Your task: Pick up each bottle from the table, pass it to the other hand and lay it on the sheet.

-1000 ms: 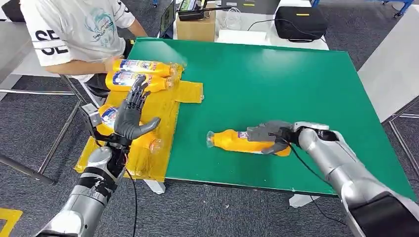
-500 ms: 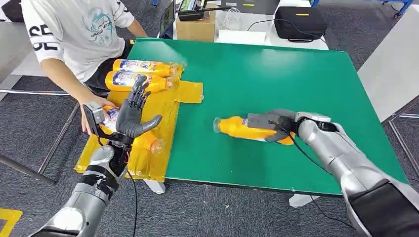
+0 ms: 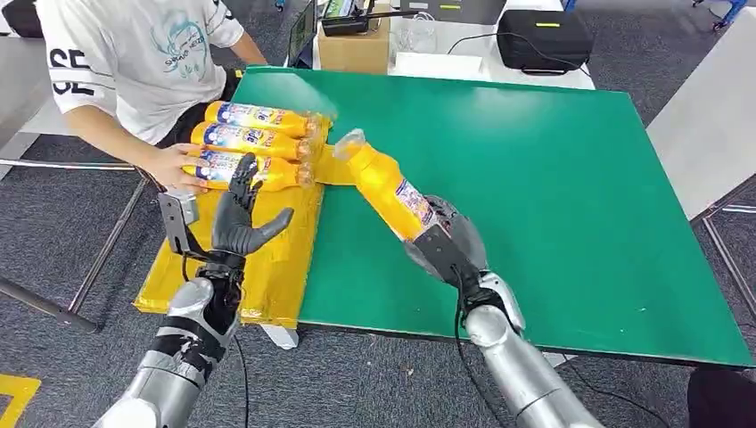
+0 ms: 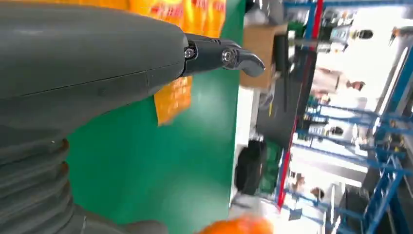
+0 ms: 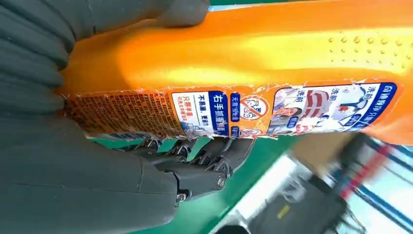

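- Orange bottle (image 3: 385, 185) is held by its base in the right hand (image 3: 448, 245), raised off the green table (image 3: 553, 178), neck tilted toward the yellow sheet (image 3: 276, 241).
- Left hand (image 3: 239, 218) is held upright above the sheet, fingers spread, nothing in it.
- Three bottles (image 3: 250, 143) lie side by side on the sheet; a person's hand (image 3: 171, 166) appears to touch the nearest.

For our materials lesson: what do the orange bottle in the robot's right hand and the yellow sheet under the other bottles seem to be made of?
Orange bottle with printed label: probably glossy plastic, given the sheen and its paper-like label with torn edges. Yellow sheet at the table's edge: apparently thin plastic film, shiny and wrinkled, though this is less certain.
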### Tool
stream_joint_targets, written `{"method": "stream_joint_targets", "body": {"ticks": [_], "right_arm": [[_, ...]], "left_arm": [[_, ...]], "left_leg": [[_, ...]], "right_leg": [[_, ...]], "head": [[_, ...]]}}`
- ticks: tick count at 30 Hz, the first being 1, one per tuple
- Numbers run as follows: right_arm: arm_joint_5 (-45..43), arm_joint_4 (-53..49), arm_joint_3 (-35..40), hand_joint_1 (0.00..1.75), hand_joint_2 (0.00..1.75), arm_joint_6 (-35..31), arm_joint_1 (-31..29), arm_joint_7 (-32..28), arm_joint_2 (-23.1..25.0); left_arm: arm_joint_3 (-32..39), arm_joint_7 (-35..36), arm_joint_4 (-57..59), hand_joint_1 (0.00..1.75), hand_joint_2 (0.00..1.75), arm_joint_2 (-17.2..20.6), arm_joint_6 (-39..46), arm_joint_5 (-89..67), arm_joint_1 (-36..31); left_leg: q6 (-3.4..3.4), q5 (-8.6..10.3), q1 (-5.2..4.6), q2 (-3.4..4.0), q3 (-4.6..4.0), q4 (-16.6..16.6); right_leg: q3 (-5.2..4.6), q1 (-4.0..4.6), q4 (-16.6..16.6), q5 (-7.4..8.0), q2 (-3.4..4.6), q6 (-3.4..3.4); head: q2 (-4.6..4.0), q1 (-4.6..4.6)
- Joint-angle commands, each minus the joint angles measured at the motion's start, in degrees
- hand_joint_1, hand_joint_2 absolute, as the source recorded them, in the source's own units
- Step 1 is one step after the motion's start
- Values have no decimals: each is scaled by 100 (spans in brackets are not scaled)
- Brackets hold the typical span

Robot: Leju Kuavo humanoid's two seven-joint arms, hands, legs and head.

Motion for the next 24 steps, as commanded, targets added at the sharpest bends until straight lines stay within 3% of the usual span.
{"method": "stream_joint_targets", "body": {"ticks": [1,13,24], "right_arm": [[16,17,-229,175,175,-284,-45,-451,488],[123,647,29,175,175,-209,-430,-733,520],[1206,1589,810,175,175,-272,-1044,-756,593]], "left_arm": [[-750,139,569,0,175,-49,-76,107,-645],[-1003,505,437,0,175,-19,-733,754,-646],[-1522,929,-71,0,175,85,-1328,1521,-646]], "left_leg": [[-6,-10,0,6,22,7],[-6,-16,0,15,40,4],[-7,-12,-1,22,29,3]], "right_leg": [[21,2,8,-10,-4,-9],[37,4,4,-12,4,-9],[25,3,5,-6,13,-10]], "head": [[2,-2],[2,-2],[2,-4]]}}
